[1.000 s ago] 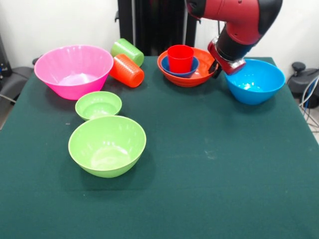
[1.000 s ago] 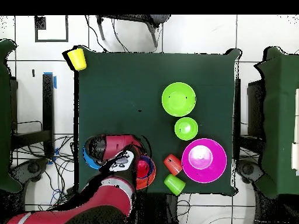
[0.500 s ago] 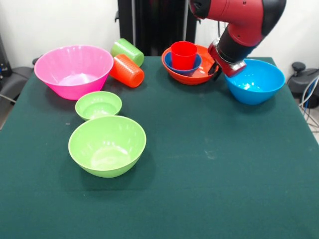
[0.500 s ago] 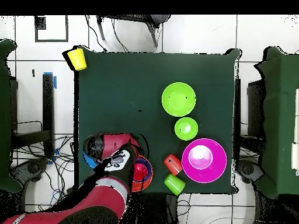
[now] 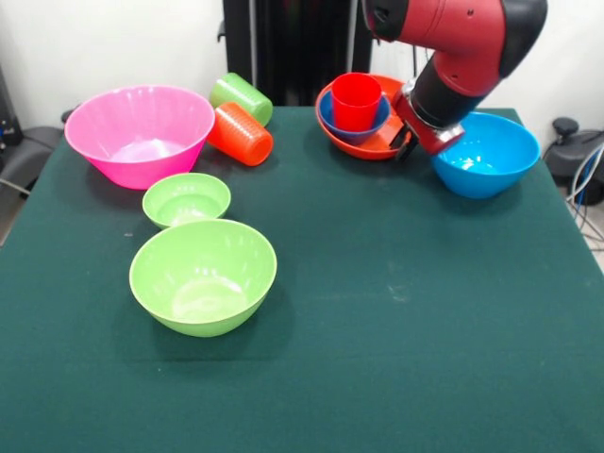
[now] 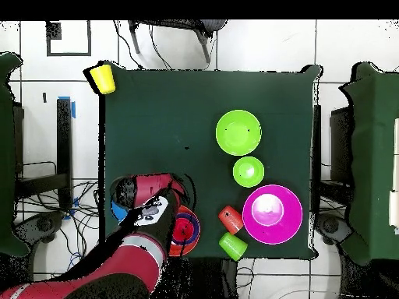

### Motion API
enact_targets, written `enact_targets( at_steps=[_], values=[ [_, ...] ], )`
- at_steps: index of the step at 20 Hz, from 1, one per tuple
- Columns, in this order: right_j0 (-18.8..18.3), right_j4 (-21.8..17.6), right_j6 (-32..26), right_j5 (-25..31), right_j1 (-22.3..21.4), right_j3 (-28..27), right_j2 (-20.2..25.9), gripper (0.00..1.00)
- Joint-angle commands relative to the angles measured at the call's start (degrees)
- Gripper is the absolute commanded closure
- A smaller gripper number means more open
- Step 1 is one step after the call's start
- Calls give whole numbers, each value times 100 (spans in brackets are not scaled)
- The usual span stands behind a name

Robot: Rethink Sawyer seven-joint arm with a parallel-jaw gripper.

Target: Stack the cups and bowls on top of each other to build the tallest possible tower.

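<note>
My gripper point(image 5: 408, 142) is shut on the right rim of the wide orange bowl point(image 5: 377, 143) and holds it tilted, just off the table at the far side. Inside it sit the small dark blue bowl point(image 5: 355, 135) and the upright red cup point(image 5: 356, 100). The large blue bowl point(image 5: 486, 156) stands just right of the gripper. The orange cup point(image 5: 241, 134) and light green cup point(image 5: 241, 97) lie on their sides. The pink bowl point(image 5: 140, 132), small green bowl point(image 5: 186, 198) and large green bowl point(image 5: 203, 276) stand on the left. In the overhead view the arm hides the gripper.
The yellow cup point(image 6: 102, 78) lies on the table, by its corner far from the robot's base, in the overhead view. The green table cloth point(image 5: 406, 311) is bare in front and at the right. The black pedestal point(image 5: 293, 47) stands behind the cups.
The gripper has tilted the orange bowl, with the dark blue bowl and red cup in it, and shifted it slightly to the right in the front view. Everything else stayed put.
</note>
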Motion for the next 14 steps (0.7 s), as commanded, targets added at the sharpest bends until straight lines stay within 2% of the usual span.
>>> enact_targets(
  at_steps=[1,14],
  values=[
    [-19,-63,345,-22,454,-855,236,100],
    [-18,51,341,57,244,-733,320,100]
  ],
)
